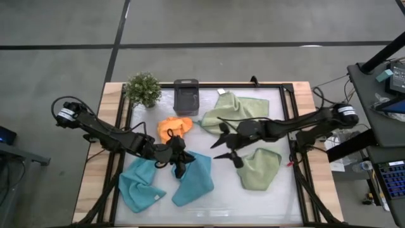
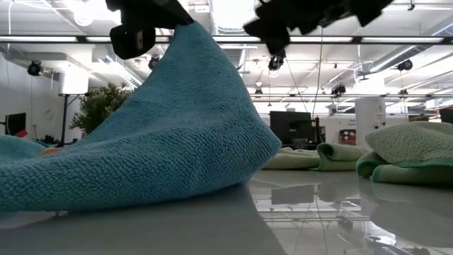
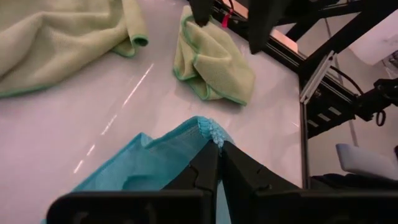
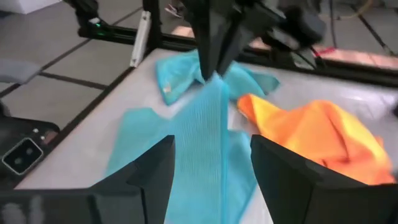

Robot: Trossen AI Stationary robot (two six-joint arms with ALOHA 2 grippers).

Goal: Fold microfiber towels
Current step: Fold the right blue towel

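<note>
Near the middle of the table [image 1: 278, 196], your left gripper [image 1: 180, 159] is reaching in from the left side, its arm stretched out well above the surface, and its fingers [image 3: 214, 165] are pinched together on a corner of a light blue towel [image 1: 193, 179]. You can see in the low view that this cloth hangs from the grip like a tent, its lower edge spread on the tabletop. Your right gripper [image 1: 229, 144] comes in from the right side, arm extended level toward the centre, and its fingers [image 4: 152, 171] stand apart with nothing between them; it hovers just beside the lifted blue cloth, facing it.

Count the towels and you get five. Two are light blue: the held one, and a second blue towel [image 1: 140, 185] bunched on the table to its left. Two are sage green: one green towel [image 1: 235, 109] lies crumpled near the far edge, another green towel [image 1: 259, 168] sits bunched toward the right. One orange towel [image 1: 175, 128] lies crumpled just behind the left gripper.

One potted plant [image 1: 143, 88] and one dark grey box [image 1: 186, 95] stand at the far edge.
</note>
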